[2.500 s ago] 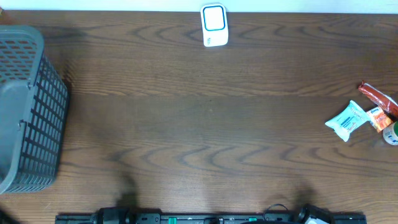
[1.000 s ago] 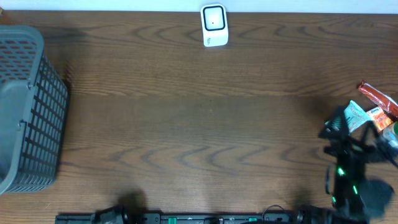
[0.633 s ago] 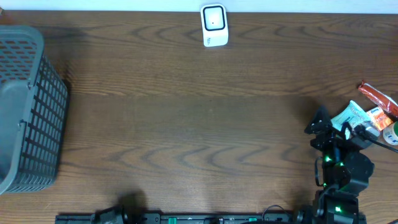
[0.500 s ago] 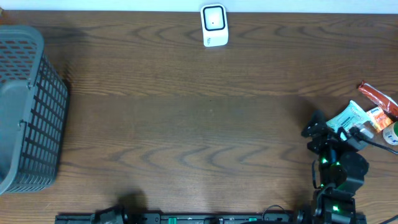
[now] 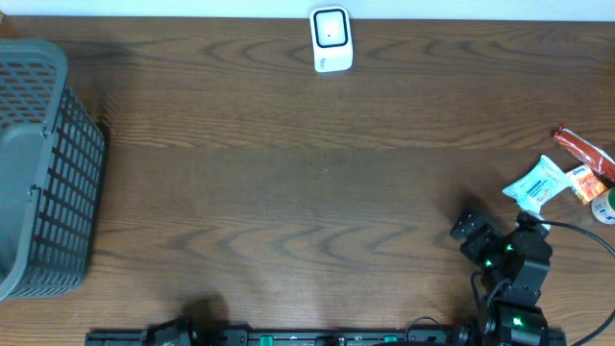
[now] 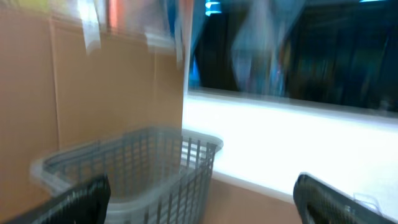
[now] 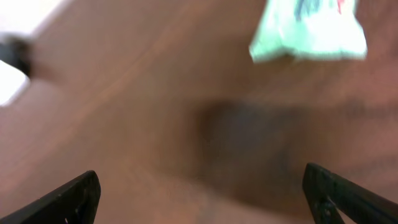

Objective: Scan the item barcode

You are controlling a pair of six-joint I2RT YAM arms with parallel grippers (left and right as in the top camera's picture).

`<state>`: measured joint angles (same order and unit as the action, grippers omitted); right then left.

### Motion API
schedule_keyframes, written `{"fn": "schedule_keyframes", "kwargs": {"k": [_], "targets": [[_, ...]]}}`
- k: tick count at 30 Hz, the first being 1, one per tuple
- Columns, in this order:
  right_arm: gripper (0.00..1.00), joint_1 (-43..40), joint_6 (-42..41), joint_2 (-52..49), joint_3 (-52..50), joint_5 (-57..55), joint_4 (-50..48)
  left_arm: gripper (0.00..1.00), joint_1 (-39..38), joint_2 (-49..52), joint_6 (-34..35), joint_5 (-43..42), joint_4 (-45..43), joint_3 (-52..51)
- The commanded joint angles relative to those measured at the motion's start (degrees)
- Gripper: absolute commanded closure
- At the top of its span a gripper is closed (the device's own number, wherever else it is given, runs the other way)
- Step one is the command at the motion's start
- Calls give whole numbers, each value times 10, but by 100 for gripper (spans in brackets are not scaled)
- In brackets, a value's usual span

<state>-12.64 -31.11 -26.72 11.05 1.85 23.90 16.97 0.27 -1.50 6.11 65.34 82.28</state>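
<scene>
You are seeing the right gripper (image 5: 496, 231) holding its jaws wide apart, empty, near the white packet (image 5: 536, 185); the left gripper (image 6: 202, 199) is also gaping, facing the basket (image 6: 137, 162).

We are seeing wide bare wood across the middle of the table (image 5: 288, 192) — easy passage. We are finding obstacles only at the edges: basket (image 5: 38, 163) left, scanner (image 5: 332, 40) far side, packets (image 5: 536, 185) right.
</scene>
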Motion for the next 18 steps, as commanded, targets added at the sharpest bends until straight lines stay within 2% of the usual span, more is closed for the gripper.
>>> {"fn": "schedule_keyframes", "kwargs": {"k": [1, 7, 14, 18], "targets": [[1, -1, -6, 1, -2, 2, 41, 6, -3, -1, 1, -6, 68, 1], [1, -1, -6, 1, -2, 2, 121, 6, -3, -1, 1, -6, 304, 1], [1, -1, -6, 5, -2, 2, 130, 6, -3, 1, 1, -6, 314, -6], [1, 0, -6, 48, -4, 2, 130, 6, -3, 1, 1, -6, 314, -6]]}}
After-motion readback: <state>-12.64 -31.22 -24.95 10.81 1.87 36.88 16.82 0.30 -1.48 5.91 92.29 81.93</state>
